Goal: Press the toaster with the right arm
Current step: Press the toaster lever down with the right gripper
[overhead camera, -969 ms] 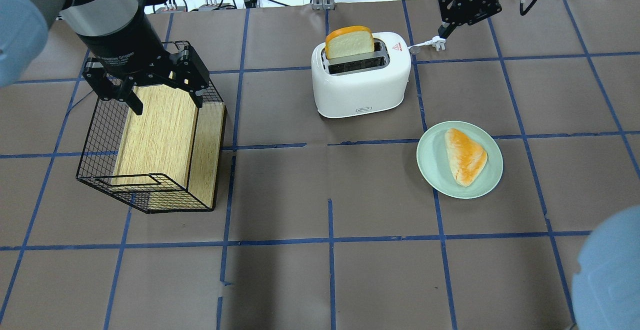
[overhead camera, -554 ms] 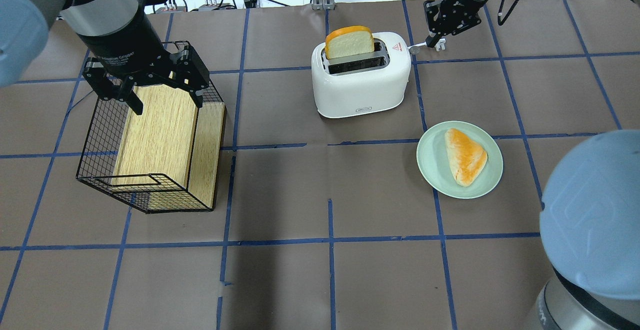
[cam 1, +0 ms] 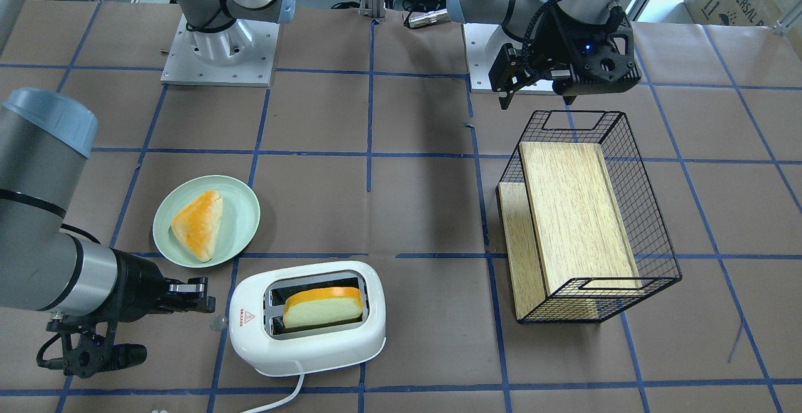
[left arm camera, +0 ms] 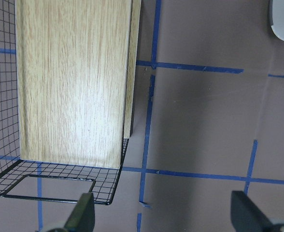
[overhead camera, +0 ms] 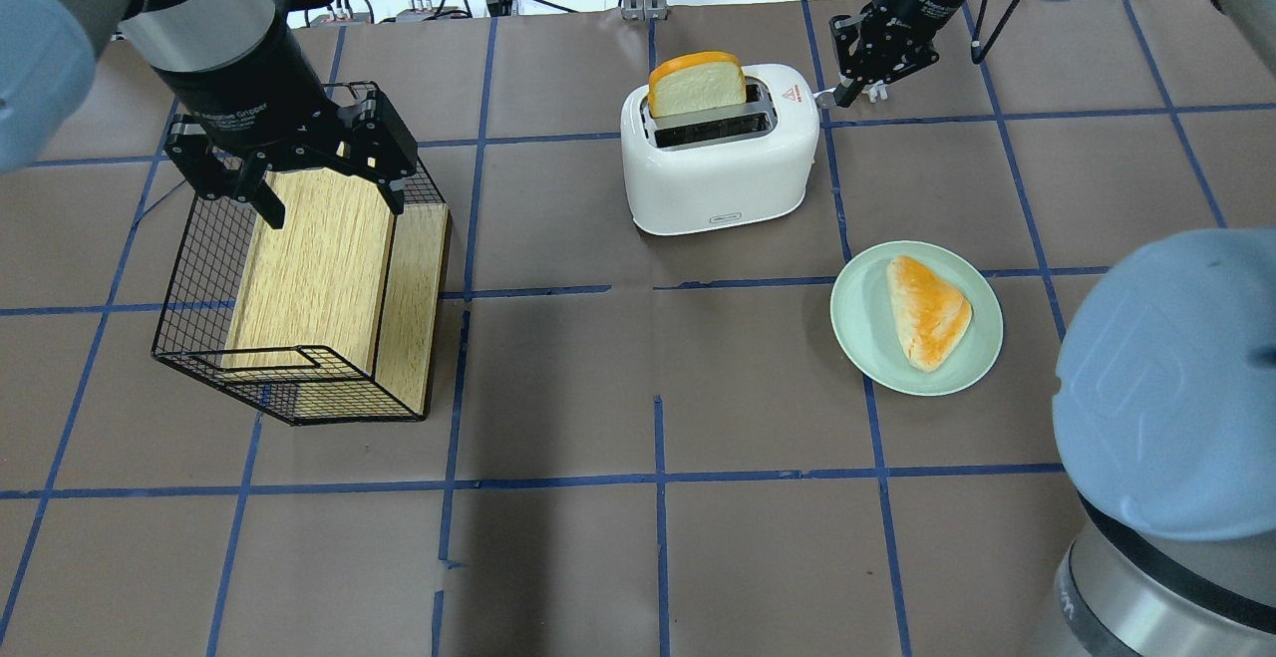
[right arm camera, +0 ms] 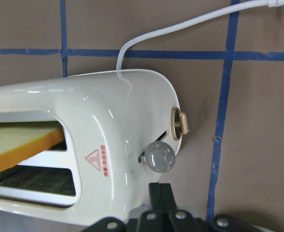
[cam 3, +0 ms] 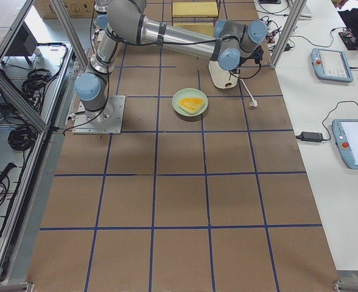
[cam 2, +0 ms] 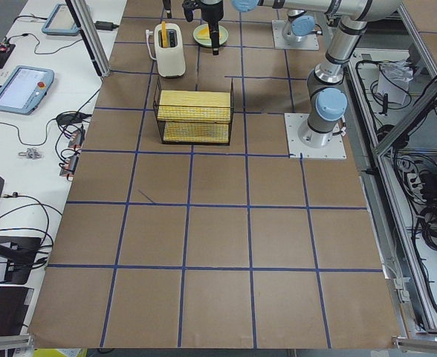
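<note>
The white toaster (overhead camera: 718, 159) stands at the table's far middle with a bread slice (overhead camera: 696, 84) upright in one slot. It also shows in the front view (cam 1: 307, 344) and the right wrist view (right arm camera: 108, 121). Its clear knob (right arm camera: 160, 157) sticks out of the end with the red triangle. My right gripper (overhead camera: 844, 92) is shut and empty, its tip just beside that knob (overhead camera: 825, 96); the shut fingers (right arm camera: 160, 192) sit right below the knob in the right wrist view. My left gripper (overhead camera: 299, 173) is open above the wire basket (overhead camera: 189, 268).
The black wire basket holds a wooden block (overhead camera: 319, 258) at the left. A green plate (overhead camera: 857, 338) with a pastry (overhead camera: 927, 310) lies in front of the toaster's right end. The toaster's white cord (right arm camera: 180, 29) trails off behind it.
My right gripper has moved left and a little nearer, from beyond the cord's plug to just beside the toaster's knob. The left arm has not moved.
</note>
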Robot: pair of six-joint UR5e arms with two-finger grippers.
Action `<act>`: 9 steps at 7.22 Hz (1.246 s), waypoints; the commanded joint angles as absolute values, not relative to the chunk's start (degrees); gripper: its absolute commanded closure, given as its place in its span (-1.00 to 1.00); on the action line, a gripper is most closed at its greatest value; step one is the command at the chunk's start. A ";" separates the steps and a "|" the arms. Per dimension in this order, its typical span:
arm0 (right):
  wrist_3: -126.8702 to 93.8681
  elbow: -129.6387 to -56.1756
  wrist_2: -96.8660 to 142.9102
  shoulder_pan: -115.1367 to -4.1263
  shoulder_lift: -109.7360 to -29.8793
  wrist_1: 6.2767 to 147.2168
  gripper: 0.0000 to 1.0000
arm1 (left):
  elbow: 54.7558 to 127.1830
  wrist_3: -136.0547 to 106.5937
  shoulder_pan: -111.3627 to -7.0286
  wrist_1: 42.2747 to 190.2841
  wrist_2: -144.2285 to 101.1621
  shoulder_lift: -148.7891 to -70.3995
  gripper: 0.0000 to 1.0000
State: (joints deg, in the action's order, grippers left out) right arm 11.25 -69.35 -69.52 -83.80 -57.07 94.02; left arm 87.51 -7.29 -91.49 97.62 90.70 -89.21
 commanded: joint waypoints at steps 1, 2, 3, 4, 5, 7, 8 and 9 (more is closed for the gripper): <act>11.25 -69.08 -69.43 -83.76 -55.90 94.13 0.89 | 87.54 -7.29 -91.49 97.65 90.70 -89.21 -1.00; 11.25 -69.08 -69.43 -83.76 -55.81 94.13 0.89 | 87.54 -7.29 -91.49 97.65 90.70 -89.21 -1.00; 11.25 -69.00 -69.43 -83.76 -55.55 94.22 0.89 | 87.54 -7.29 -91.49 97.56 90.70 -89.21 -1.00; 11.25 -68.30 -69.43 -83.67 -55.02 94.31 0.89 | 87.54 -7.29 -91.49 97.65 90.70 -89.21 -1.00; 11.25 -67.86 -69.43 -83.76 -54.32 94.31 0.89 | 87.54 -7.29 -91.49 97.56 90.70 -89.21 -1.00; 11.25 -67.76 -69.35 -83.67 -53.18 94.83 0.88 | 87.54 -7.29 -91.49 97.65 90.70 -89.21 -1.00; 11.34 -67.76 -69.35 -83.67 -52.56 95.01 0.88 | 87.54 -7.29 -91.49 97.65 90.70 -89.21 -1.00; 11.34 -67.68 -69.35 -83.67 -51.86 95.01 0.88 | 87.54 -7.29 -91.49 97.65 90.70 -89.21 -1.00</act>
